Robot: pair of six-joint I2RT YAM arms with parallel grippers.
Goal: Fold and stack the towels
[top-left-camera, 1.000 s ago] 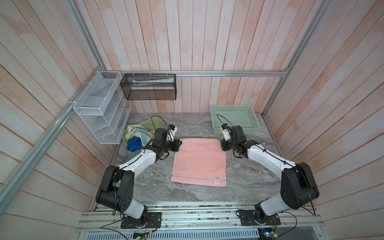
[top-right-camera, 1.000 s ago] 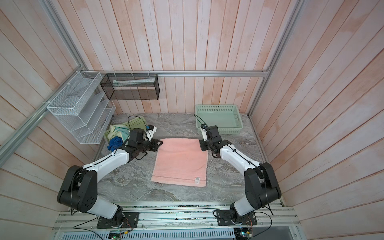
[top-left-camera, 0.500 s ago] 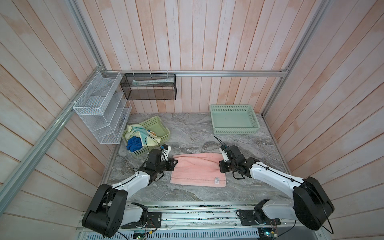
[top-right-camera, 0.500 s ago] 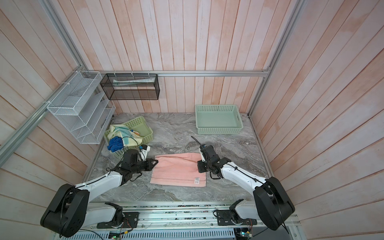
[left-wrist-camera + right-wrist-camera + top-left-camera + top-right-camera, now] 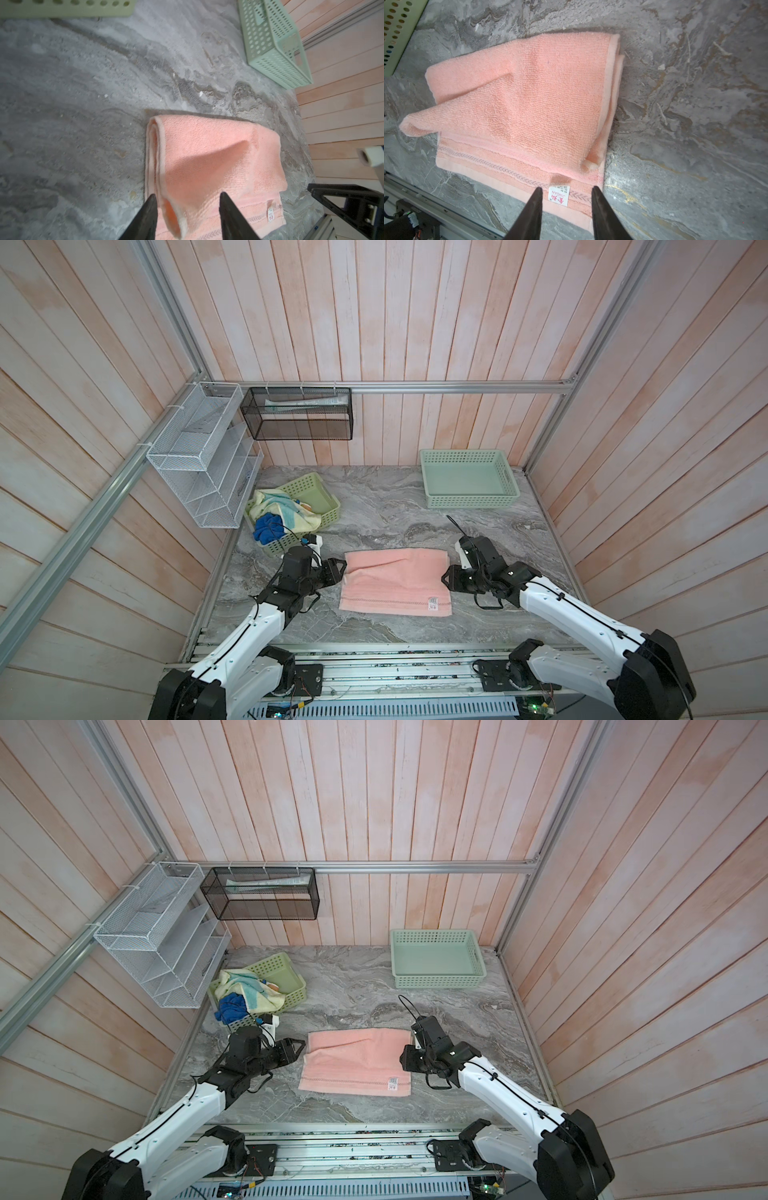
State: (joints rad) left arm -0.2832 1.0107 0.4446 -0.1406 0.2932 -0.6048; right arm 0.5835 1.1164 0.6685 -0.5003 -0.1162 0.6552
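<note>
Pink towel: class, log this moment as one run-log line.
pink towel folded, on table | left pincer open | right pincer open | other towels in basket

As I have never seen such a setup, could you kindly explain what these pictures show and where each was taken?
Two white robot arms stand at a marble table. Two pictures look down from two overhead cameras; the other two come from cameras on the arms' wrists. A pink towel, folded over, lies between the left gripper and right gripper; both are open and hold nothing. A yellow towel and blue towel sit in a green basket; a teal basket stands farther back.
</note>
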